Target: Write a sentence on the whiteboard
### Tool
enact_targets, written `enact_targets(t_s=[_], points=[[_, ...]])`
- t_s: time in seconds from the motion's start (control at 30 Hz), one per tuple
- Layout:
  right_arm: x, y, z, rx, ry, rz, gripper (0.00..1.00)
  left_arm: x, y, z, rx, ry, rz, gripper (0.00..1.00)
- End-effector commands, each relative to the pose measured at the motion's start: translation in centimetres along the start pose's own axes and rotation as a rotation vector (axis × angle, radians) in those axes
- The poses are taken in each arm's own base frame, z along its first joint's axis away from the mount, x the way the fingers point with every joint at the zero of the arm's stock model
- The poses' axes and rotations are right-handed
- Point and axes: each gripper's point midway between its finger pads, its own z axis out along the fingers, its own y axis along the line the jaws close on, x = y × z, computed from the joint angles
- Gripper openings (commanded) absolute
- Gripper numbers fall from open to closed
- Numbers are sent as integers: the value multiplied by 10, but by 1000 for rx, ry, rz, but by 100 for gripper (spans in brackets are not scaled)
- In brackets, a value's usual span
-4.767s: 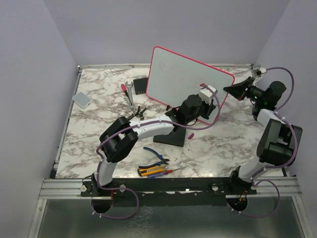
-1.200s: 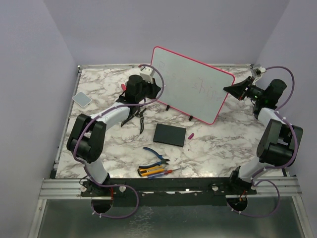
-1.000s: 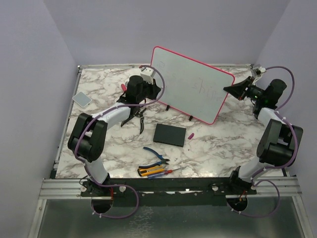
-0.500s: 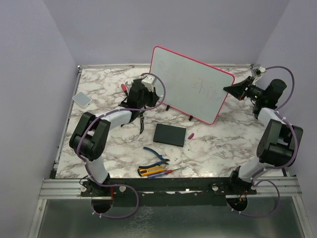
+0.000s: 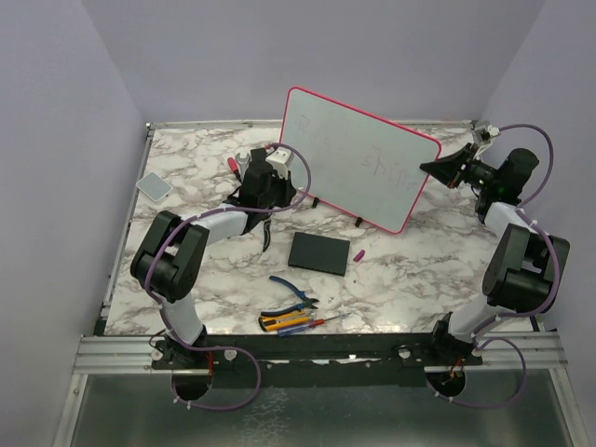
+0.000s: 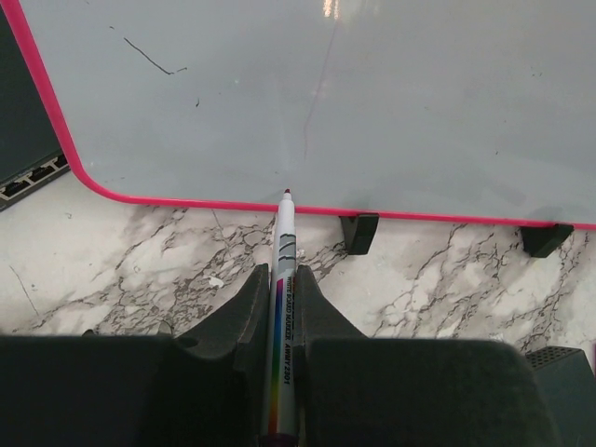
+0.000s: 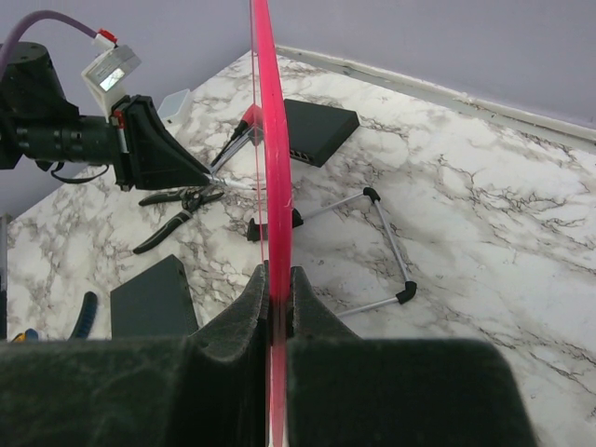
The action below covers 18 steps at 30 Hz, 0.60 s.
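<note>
Whiteboard (image 5: 358, 158) with its pink-red frame stands tilted on small black feet (image 6: 359, 232) toward the back of the marble desk (image 5: 419, 270), with a wire stand (image 7: 382, 251) behind it. We see the sentence (image 5: 386, 170) as faint pinkish lettering on both its halves. Our right claw (image 7: 273, 279) is closed tight on the frame's right edge. Our left claw (image 6: 279, 277) is clamped on a marker (image 6: 284, 237), whose red tip points at the lower frame near the left corner; whether it touches we cannot tell. Beside the left arm lie black pliers (image 5: 265, 223) and a wrench (image 5: 243, 166). In front of the board lie a black square slab (image 5: 319, 252) and, just beside it, a small pink cap (image 5: 358, 253). Nearer us lie blue-handled pliers (image 5: 291, 290) and screwdrivers (image 5: 293, 322). A grey pad (image 5: 154, 185) sits well apart at the left edge, and a black box (image 7: 317, 119) sits behind the board.
</note>
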Motion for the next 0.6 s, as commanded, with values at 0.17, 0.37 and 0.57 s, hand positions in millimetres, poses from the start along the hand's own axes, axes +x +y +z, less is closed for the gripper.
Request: enact_targets(t_s=[0.17, 0.37, 0.57], points=[[14, 4, 4, -17, 24, 14, 1, -22, -1, 3, -6, -49, 19, 0], [14, 4, 4, -17, 24, 13, 1, -31, -5, 7, 8, -67, 16, 0], [14, 5, 5, -18, 26, 14, 1, -41, -7, 9, 18, -88, 12, 0]])
